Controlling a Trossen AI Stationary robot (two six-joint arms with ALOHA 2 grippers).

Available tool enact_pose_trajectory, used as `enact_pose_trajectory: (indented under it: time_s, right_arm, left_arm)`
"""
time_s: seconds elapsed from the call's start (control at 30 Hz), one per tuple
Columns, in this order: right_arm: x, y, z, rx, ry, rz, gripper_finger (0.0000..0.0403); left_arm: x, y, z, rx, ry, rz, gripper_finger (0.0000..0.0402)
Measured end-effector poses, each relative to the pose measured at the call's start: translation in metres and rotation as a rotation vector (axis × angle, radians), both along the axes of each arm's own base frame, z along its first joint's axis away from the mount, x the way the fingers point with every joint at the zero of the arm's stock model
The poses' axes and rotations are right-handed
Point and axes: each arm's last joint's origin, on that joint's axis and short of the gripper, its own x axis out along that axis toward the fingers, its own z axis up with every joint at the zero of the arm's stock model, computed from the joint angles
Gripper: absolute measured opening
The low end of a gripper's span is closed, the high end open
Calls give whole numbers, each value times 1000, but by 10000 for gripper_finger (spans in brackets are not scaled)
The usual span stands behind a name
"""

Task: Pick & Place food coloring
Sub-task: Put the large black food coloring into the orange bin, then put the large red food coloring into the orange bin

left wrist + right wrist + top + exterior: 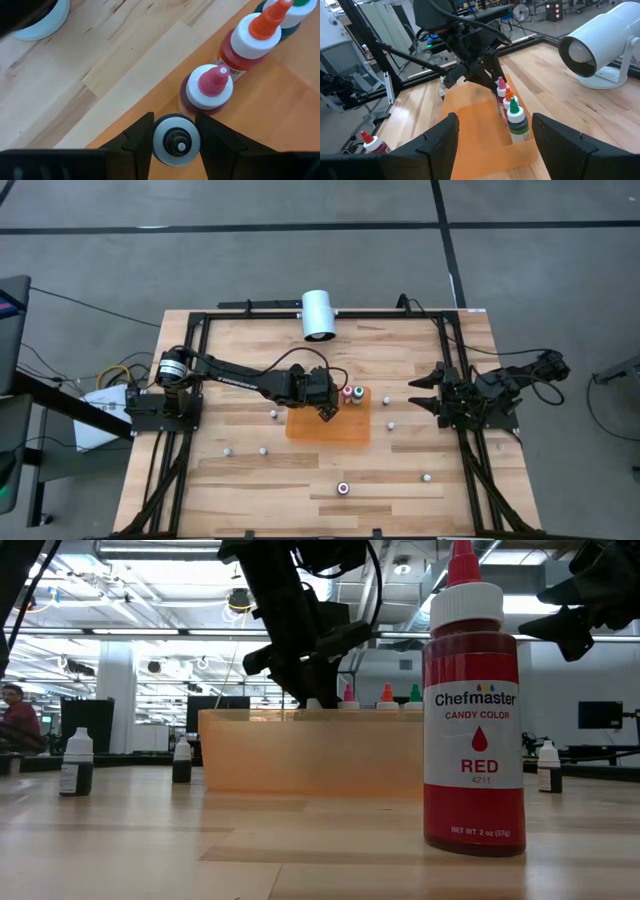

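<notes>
My left gripper (176, 142) is shut on a food coloring bottle (176, 140) with a white cap and a black tip, one finger on each side of the cap. It is held over the orange mat (328, 428), at the end of a row of pink-topped (212, 82), orange-topped (260, 30) and green-topped (295, 7) bottles. Whether the held bottle rests on the mat I cannot tell. In the high view the left gripper (325, 408) sits just left of that row (352, 393). My right gripper (428, 392) waits open at the table's right side.
A large white cylinder (318, 315) lies at the back edge. A red food coloring bottle (343, 488) stands near the front and looms large at the right of the low view (473, 710). Several small bottles (263, 450) are scattered around the mat. A black frame (205, 340) borders the work area.
</notes>
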Motion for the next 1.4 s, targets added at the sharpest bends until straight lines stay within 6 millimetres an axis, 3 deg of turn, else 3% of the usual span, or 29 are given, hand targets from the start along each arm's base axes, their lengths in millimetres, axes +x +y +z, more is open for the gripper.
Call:
enact_pose_trajectory:
  time_s: [0.53, 0.87, 1.13, 1.4]
  right_arm:
    - [0, 0, 0, 0, 0, 0, 240]
    - [0, 0, 0, -1, 1, 0, 240]
    - [0, 0, 0, -1, 1, 0, 240]
    - [0, 0, 0, -1, 1, 0, 240]
  left_arm:
    - [0, 4, 1, 1, 5, 4, 203]
    - [1, 9, 36, 48, 62, 30, 204]
    - [-4, -1, 60, -7, 118, 19, 204]
    - [-6, -22, 60, -149, 118, -18, 204]
